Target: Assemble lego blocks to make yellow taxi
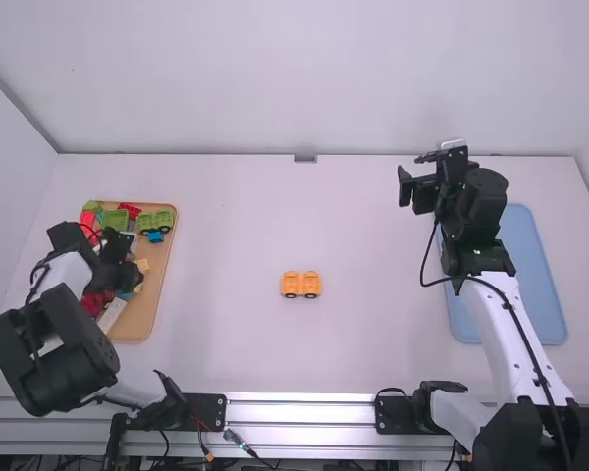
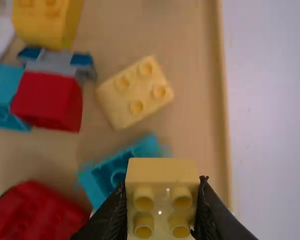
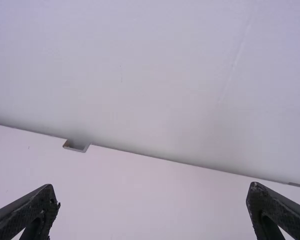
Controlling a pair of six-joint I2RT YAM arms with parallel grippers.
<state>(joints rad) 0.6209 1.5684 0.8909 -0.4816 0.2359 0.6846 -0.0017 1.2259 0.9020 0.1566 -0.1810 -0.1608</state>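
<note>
Left gripper (image 2: 163, 204) was clamped on a yellow block (image 2: 162, 171) over the tray (image 1: 161, 294); right gripper (image 3: 153, 196) had fingers apart. Orange car base (image 1: 300, 284) sat mid-table (image 1: 300, 343), unheld, so pressing the block down off-centre likely risked skidding or tipping it.

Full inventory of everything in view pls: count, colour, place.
Held block: 1, pale yellow, in left gripper
Wheeled piece: 1, orange-yellow, mid-table
Green wheeled piece: 1, green, on tan tray
Other blocks: several, red/green/blue/teal/yellow/white, on tan tray; exact count unclear
Tan tray: 1, tan, table's left
Blue tray: 1, blue, table's right
Table: 1, white, beneath the trays
Rail: 1, silver, near edge
Arms: 2, white/black, left and right
Grippers: 2, black; left over tan tray, right above table
</note>
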